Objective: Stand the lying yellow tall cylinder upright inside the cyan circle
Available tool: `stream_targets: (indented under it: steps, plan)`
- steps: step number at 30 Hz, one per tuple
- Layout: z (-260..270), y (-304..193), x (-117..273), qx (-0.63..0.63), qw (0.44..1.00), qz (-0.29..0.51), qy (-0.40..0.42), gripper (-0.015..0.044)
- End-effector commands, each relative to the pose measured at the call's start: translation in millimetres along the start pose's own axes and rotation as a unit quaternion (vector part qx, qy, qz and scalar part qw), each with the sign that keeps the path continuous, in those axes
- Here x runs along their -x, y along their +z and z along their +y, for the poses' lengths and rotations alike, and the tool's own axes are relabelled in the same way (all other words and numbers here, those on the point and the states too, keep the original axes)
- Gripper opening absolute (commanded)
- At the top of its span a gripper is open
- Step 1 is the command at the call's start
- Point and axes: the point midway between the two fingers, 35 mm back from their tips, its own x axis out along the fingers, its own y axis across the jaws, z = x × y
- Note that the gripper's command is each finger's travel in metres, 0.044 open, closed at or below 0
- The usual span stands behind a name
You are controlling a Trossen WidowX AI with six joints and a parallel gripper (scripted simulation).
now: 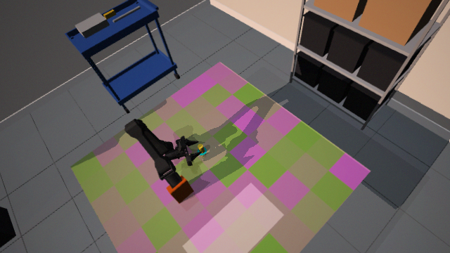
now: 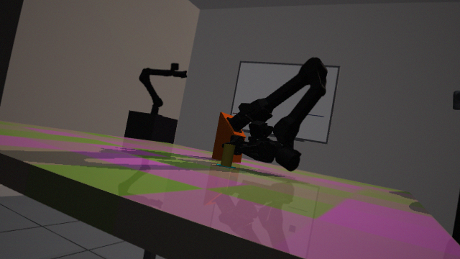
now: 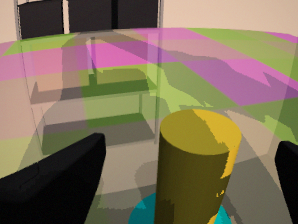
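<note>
The yellow tall cylinder stands upright on the cyan circle. In the wrist view cyan shows on both sides of it, more on the left; its foot is cut off by the frame's bottom edge. My gripper is open, low over the table. Its fingers stand wide to the left and right of the cylinder, with a gap on each side, wider on the left in the wrist view. In the exterior view the fingers are dark and partly behind the cylinder's top.
The arm's orange base block stands on the patchwork table. Off the table are a blue cart, a shelf rack with dark boxes, and, in the exterior view, another black arm on a dark block.
</note>
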Motion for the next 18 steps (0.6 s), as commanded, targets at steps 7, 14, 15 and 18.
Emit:
stream_targets:
  steps: [7, 14, 15, 18]
  plan:
    - [3.4, 12.9, 0.8, -0.003, 1.0, -0.001, -0.001, 0.04]
    - [5.8, 38.1, 2.5, -0.006, 1.0, 0.0, -0.001, 0.04]
    - [5.9, 41.5, 2.8, -0.006, 1.0, 0.0, -0.001, 0.04]
    - [5.6, 51.8, 3.7, -0.007, 1.0, 0.0, 0.0, 0.04]
